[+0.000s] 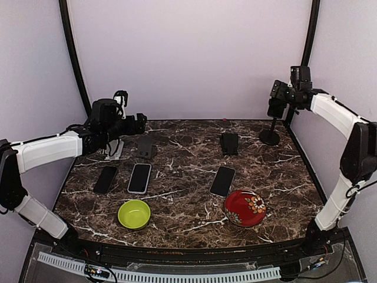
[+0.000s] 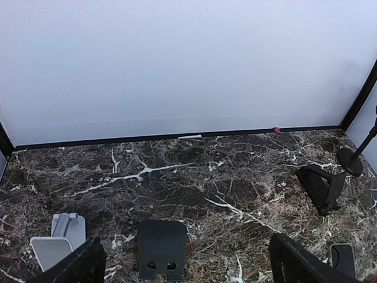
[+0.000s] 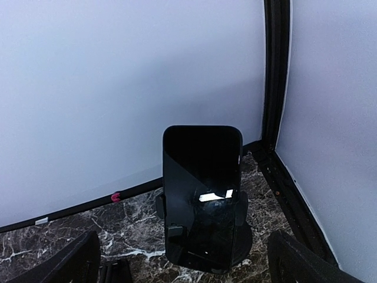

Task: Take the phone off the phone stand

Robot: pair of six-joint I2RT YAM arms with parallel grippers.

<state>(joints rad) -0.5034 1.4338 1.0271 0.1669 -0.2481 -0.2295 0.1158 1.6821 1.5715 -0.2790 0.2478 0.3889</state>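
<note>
A black phone (image 3: 202,194) stands upright in the clamp of a black pole stand (image 3: 241,236) at the far right corner of the table. In the top view the stand's round base (image 1: 270,138) shows, and its head is hidden behind my arm. My right gripper (image 3: 182,250) is open, its fingers (image 3: 65,265) wide apart on either side of the phone and short of it; it hovers high by the stand (image 1: 278,94). My left gripper (image 1: 138,122) is open and empty at the far left, above a black folding stand (image 2: 161,247).
Three phones lie flat mid-table: black (image 1: 105,179), light-edged (image 1: 139,178), black (image 1: 222,180). A green bowl (image 1: 134,214) and a red plate (image 1: 245,207) sit near the front. A grey stand (image 2: 59,242) and black stands (image 1: 146,146), (image 1: 230,142) stand at the back. Walls close in.
</note>
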